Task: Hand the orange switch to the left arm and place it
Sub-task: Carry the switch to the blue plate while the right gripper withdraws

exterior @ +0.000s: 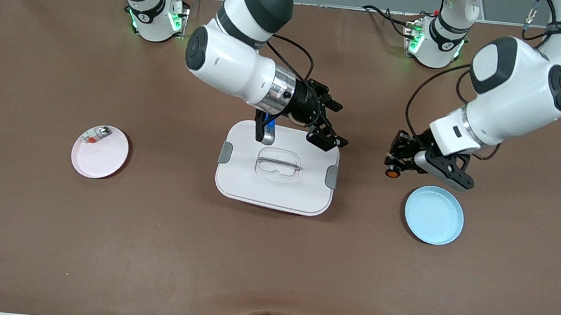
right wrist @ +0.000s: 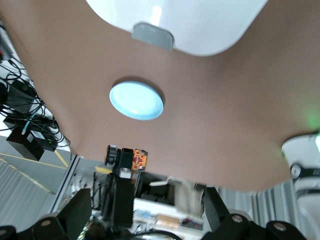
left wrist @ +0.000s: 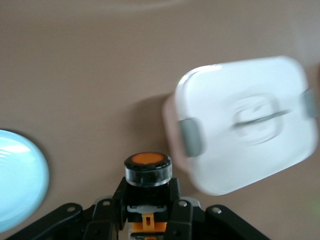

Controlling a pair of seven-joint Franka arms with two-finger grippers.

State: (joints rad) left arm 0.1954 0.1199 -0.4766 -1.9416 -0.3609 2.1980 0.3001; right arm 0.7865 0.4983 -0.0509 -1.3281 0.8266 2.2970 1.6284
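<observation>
Both arms look past the handover: the left hand (exterior: 398, 166) clenches the orange switch (exterior: 392, 172) above the desk (exterior: 17, 229) beside the blue plate (exterior: 434, 215), while the right hand (exterior: 296, 134) hangs released over the box (exterior: 277, 169), so lowering onto the plate seems next

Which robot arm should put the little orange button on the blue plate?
Probably the left one. Its left gripper is shut on the orange switch and hangs right beside the blue plate. The right gripper is open and empty over the box.
</observation>
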